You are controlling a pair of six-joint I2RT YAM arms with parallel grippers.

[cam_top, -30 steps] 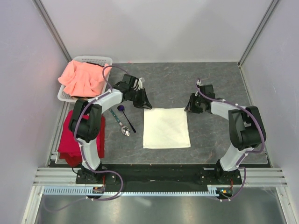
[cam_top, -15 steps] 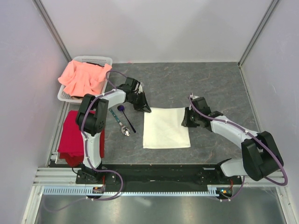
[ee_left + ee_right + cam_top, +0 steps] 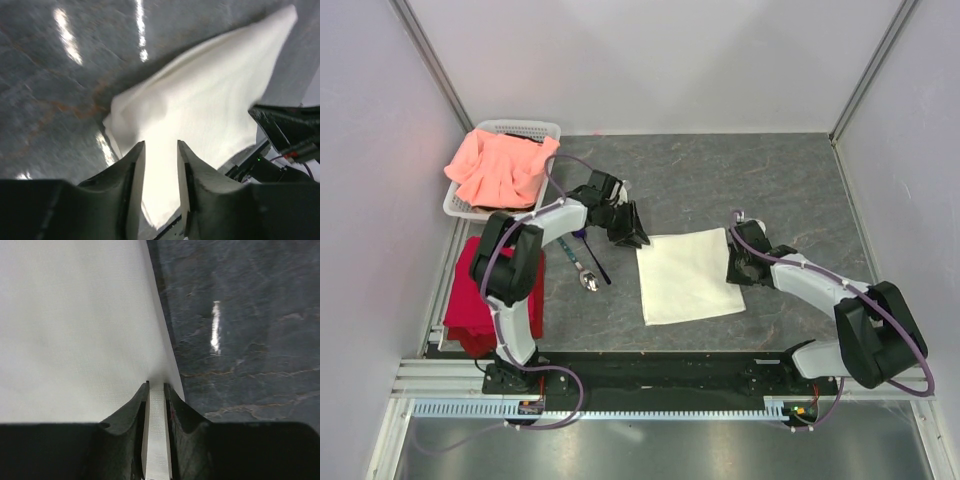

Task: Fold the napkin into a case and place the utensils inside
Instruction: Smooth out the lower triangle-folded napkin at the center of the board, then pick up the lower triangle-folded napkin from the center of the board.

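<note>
At the napkin's (image 3: 75,325) right edge, right fingers (image 3: 129,416) are slightly open.

1. A crumpled salmon-pink cloth (image 3: 498,168) is heaped in a white plastic lattice basket (image 3: 535,128) at the far left corner.
2. A folded red cloth (image 3: 468,295) lies just near of the basket, along the left edge.
3. Both rest on a dark grey, stone-patterned table top (image 3: 720,175) enclosed by pale walls (image 3: 650,60).
</note>
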